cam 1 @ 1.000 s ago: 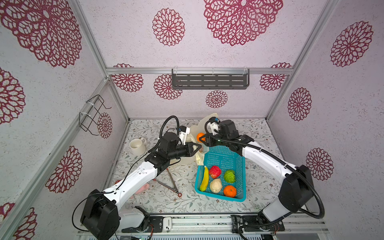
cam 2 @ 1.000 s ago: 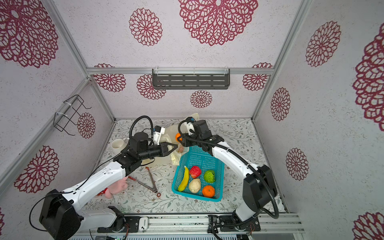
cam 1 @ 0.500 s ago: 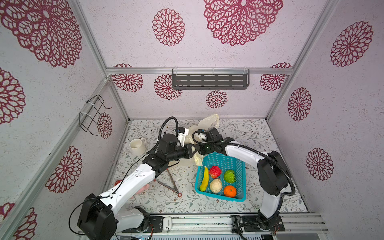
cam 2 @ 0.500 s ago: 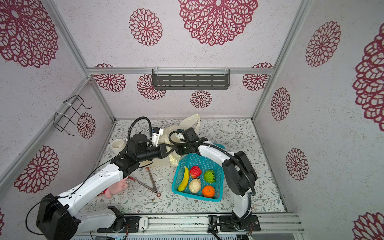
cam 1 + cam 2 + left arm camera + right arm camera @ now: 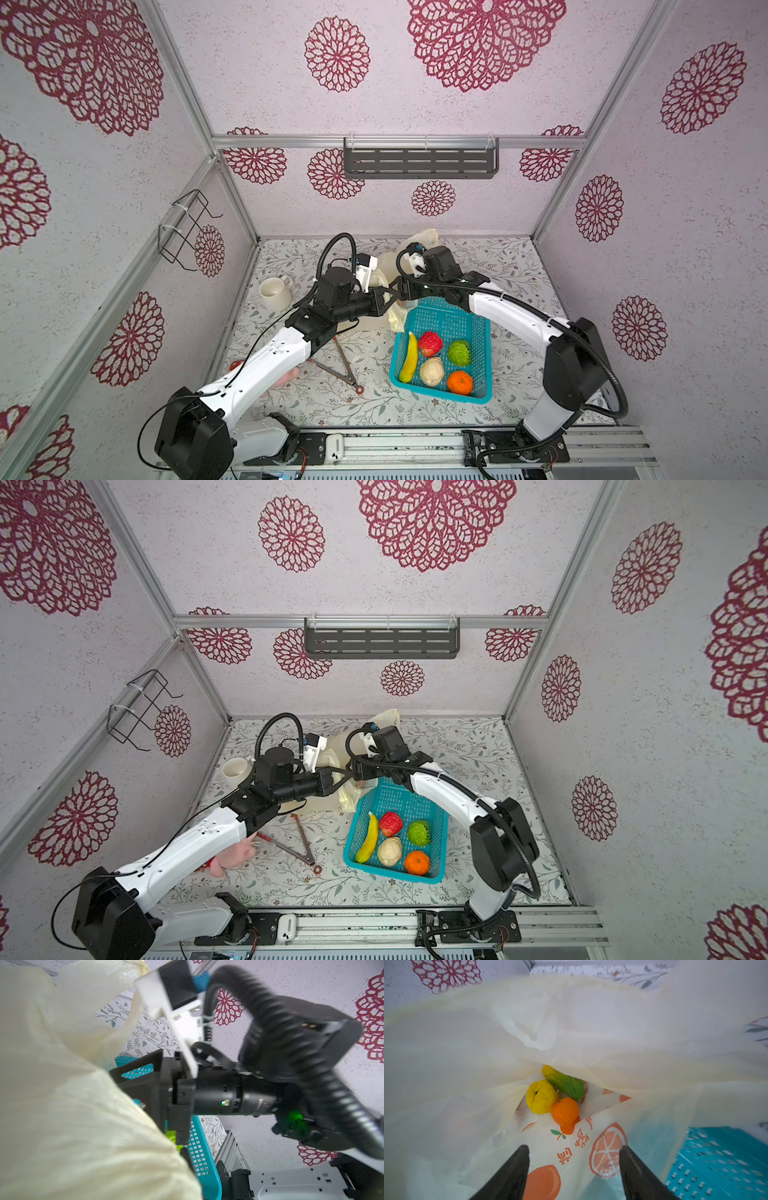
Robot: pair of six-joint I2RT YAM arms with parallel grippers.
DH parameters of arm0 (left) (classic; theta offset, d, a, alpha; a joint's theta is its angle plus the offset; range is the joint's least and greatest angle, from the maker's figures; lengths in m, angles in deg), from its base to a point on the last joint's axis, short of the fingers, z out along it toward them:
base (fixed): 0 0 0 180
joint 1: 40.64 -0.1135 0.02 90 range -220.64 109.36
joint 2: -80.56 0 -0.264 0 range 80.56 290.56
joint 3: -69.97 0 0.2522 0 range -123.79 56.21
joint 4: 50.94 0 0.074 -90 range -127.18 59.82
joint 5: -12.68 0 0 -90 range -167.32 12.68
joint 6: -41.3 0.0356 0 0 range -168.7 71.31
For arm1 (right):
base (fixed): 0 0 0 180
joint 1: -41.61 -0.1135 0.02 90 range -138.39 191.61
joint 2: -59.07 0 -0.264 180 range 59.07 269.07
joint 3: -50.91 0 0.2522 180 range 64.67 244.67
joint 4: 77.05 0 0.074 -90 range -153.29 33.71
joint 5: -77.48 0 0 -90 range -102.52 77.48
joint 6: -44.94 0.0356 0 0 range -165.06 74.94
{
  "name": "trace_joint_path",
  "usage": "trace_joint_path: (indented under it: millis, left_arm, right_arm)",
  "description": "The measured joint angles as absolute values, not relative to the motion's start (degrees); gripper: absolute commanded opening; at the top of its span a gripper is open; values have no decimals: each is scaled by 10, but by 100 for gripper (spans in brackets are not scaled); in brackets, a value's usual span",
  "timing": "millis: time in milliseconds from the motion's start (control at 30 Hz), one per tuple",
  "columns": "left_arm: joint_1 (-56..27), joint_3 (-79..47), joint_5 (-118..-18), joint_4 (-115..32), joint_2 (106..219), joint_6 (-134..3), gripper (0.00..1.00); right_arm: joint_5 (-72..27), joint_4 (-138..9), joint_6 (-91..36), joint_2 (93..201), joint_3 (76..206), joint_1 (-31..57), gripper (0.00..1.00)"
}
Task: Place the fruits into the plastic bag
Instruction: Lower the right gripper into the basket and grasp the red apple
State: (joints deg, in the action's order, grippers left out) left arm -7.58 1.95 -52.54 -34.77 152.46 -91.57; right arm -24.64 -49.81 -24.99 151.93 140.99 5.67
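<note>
Treat plastic bag (image 5: 571,1032) as thin, limp, slippery film; take hold at rim or handle loop only. Find it at far end of basket (image 5: 449,320), three light fruits (image 5: 564,1111) inside, five remaining in basket. Note left gripper (image 5: 386,300) pinched tight on bag rim; right gripper (image 5: 573,1147) spread wide, empty, over bag mouth

Orange Chinese characters (image 5: 565,1156) on the plastic bag (image 5: 571,1028), too skewed to read

Plush toy (image 5: 233,852) mostly under left arm (image 5: 199,841); green fruit (image 5: 566,1083) in basket, clear of plastic bag (image 5: 591,1022)
</note>
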Motion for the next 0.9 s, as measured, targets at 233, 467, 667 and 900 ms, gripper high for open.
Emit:
trace_joint_path:
  millis: [233,467,667,900]
  left_arm:
    - [-76,19,-525,-349,1525,-915,0]
    - [-76,18,-522,-365,1534,-916,0]
    - [-76,16,-515,-365,1546,-917,0]
    - [-76,10,-508,-363,1549,-919,0]
  right_arm:
    - [-188,-506,-251,1332,1263,124,72]
    - [-194,-499,-261,1292,1136,98,72]
    - [-203,-468,-278,1379,1112,56,72]
    - [-200,-464,-301,1415,1118,39,72]
